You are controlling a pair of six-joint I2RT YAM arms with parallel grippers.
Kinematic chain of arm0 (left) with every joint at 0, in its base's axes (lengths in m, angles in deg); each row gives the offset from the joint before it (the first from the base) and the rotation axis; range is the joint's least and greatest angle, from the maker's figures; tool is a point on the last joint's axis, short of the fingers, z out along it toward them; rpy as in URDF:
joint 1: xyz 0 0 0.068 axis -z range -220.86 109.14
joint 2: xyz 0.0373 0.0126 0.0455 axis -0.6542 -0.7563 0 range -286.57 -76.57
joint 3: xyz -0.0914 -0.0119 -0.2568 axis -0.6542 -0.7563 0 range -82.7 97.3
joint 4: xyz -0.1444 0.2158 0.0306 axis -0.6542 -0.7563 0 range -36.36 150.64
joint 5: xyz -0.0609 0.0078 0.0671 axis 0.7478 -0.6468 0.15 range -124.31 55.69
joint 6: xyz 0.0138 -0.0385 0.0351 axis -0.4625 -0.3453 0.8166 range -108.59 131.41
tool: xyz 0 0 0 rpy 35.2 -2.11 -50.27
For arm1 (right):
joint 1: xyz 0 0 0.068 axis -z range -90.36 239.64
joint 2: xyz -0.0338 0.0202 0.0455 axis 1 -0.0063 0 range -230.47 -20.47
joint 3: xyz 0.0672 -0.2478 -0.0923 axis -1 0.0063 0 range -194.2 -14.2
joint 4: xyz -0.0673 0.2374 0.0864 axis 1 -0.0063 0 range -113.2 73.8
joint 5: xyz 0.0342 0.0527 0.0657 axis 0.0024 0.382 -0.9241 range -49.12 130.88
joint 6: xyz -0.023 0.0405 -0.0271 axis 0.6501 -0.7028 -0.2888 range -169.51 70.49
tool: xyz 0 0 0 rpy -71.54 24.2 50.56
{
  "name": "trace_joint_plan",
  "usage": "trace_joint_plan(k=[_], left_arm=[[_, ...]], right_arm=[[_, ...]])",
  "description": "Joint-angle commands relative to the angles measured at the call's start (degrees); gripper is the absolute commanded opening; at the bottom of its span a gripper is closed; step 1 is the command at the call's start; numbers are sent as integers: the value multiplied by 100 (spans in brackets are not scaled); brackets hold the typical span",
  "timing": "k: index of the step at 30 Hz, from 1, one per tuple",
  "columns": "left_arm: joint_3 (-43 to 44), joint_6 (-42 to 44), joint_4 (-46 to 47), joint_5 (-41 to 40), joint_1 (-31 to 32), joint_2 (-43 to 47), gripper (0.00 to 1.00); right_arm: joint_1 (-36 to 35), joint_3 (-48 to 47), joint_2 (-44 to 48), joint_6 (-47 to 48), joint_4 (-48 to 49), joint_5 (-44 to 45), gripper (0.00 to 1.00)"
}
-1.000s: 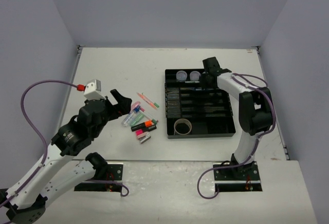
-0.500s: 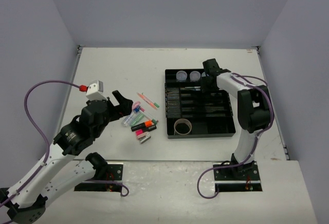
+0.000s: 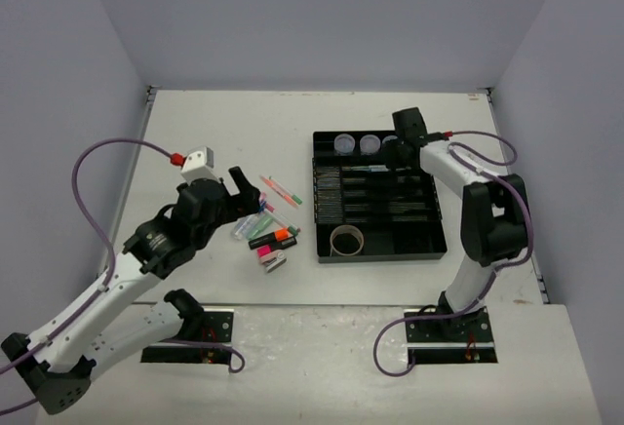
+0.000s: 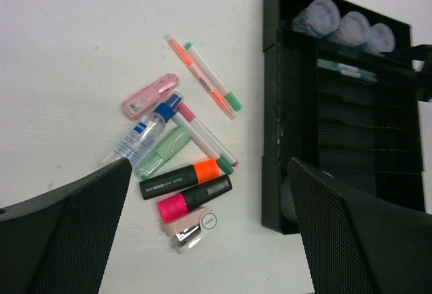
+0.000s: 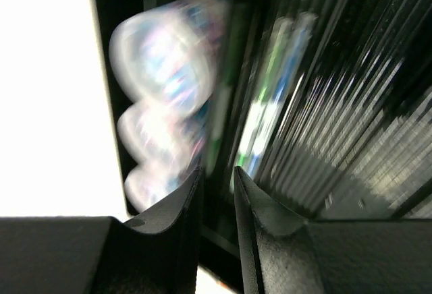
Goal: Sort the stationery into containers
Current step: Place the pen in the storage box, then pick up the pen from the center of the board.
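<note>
A: While the right gripper (image 5: 217, 172) hangs over the far end of the black tray (image 4: 271, 105), its jaws sit a slit apart with nothing between them.
B: Left gripper (image 4: 209, 166)?
A: Spread wide, empty, above the loose pile.
B: Stationery?
A: Three clear tubs (image 4: 347, 27) in the tray's far section, tape roll (image 3: 347, 241) in the near one. Pens (image 4: 202, 78), highlighters (image 4: 202, 171), blue-capped bottle (image 4: 145, 135) and small white block (image 4: 192, 225) lie on the table (image 3: 214, 133), left of the tray.

White table (image 3: 224, 123), plain lavender walls (image 3: 322, 16)
</note>
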Motion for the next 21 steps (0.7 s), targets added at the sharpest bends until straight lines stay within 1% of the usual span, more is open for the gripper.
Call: trace_joint_plan(k=[1,3,5,7,8,10,12,16,19,21], left_arm=[[412,-232,175,-609,-66,-1123,100],[699,-487,187,-755,-245,-1712,100],[975,-605,250,-751,-452,-2475,100],[1293,-687,210,-628,-804,-3119,99],[1471,-747,161,-549,-928,-3414,97],[1993,-823,-23,-420,-1128,-4184,85],[2284,-823,23,-395,-1228,-4669,72],[2683,-863,133,-378,-1311,-5320,70],[2916,-876,134,-367,-1360,-5802,59],[3094,-868,123,-319,-1378,-6091,58]], right_arm=[[-167,232,1345,1169,622,253,27],[-302,384,1762,1703,747,328,28],[-437,525,2096,2465,840,302,29],[-514,687,2421,2875,783,326,24],[-548,917,2691,3154,822,357,22],[-564,1223,2982,3444,960,349,21],[-556,1508,3273,3626,894,447,22],[-556,2202,3786,3633,971,447,19],[-564,2618,4234,3637,1289,253,19],[-556,2796,4388,3645,1306,235,19]])
